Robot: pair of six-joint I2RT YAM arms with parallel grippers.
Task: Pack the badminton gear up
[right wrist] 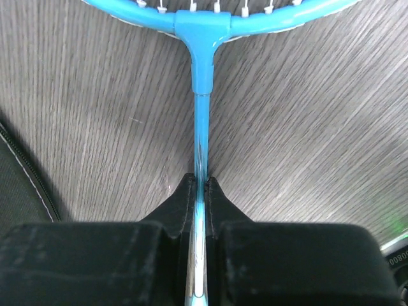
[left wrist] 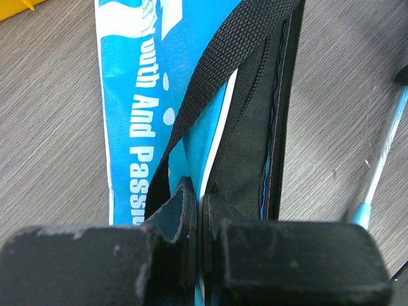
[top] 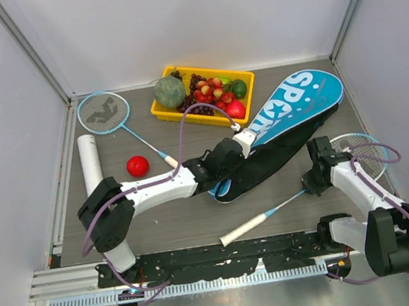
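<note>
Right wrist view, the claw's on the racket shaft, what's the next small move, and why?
Probably lift the racket slightly off the table: the right claw is shut on its shaft, and the left claw pinches the unzipped bag by its edge.

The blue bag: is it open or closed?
Open. The blue bag gapes along its zip, black lining showing, with the left gripper pinching one edge.
</note>
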